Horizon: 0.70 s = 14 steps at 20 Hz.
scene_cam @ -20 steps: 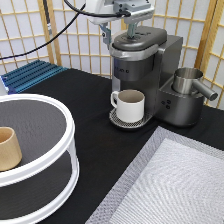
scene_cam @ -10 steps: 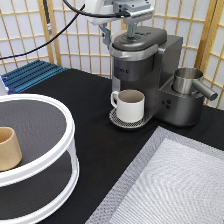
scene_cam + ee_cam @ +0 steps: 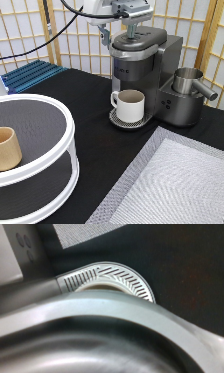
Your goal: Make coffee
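Paper-screen panels are closing off the far side, and a black table (image 3: 70, 95) is running toward me from them. I am holding the gripper (image 3: 119, 31) right over the closed lid of the coffee machine (image 3: 142, 70), which is standing toward the far right of the table. One finger (image 3: 105, 36) is hanging past the lid's left edge and a second is coming down onto the lid top; between them I am seeing nothing, and I cannot tell how wide they are standing.

The coffee pod is not showing anywhere; if it is already inside the machine, the lid is hiding it. A white mug (image 3: 131, 104) is waiting on the drip grate (image 3: 117, 277), centred under the spout, and my wrist camera is looking down past the machine's rounded head at that same grate.

For pressing here, I am judging that the push needs to go straight down on the lid's middle, slowly, so the machine is not sliding or tipping toward the mug.

Compared with half a second ago, the hand is sitting in much the same spot over the lid; mug, tan cup (image 3: 9, 149) on the left-hand round stand (image 3: 55, 150) and steel jug (image 3: 189, 82) are all staying put.
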Available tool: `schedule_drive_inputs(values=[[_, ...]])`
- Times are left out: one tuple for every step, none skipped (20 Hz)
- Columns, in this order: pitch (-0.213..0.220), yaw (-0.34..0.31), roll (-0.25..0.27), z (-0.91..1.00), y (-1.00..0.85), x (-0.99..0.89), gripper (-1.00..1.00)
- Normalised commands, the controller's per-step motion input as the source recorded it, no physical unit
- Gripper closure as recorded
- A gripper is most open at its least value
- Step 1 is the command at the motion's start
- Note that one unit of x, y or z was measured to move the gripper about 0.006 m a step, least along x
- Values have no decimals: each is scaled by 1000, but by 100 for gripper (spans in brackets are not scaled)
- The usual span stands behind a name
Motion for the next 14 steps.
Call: schedule_drive_inputs(values=[[0,12,-24,-243,29,0,-100],[0,10,-14,-494,0,0,-100],[0,19,-35,-1000,-34,254,-100],[31,15,-5,-1000,-111,371,-100],[30,0,0,-1000,-129,363,-100],[28,0,0,-1000,-114,366,-100],[32,12,0,-1000,-106,343,-100],[35,13,0,-1000,-97,334,-100],[32,0,0,-1000,-69,340,-100],[46,0,0,-1000,0,226,-100],[185,7,-13,-940,277,-103,-100],[160,0,-114,757,-63,-406,-100],[123,0,-87,1000,-203,-240,-100],[2,6,0,1000,-660,-189,-100]])
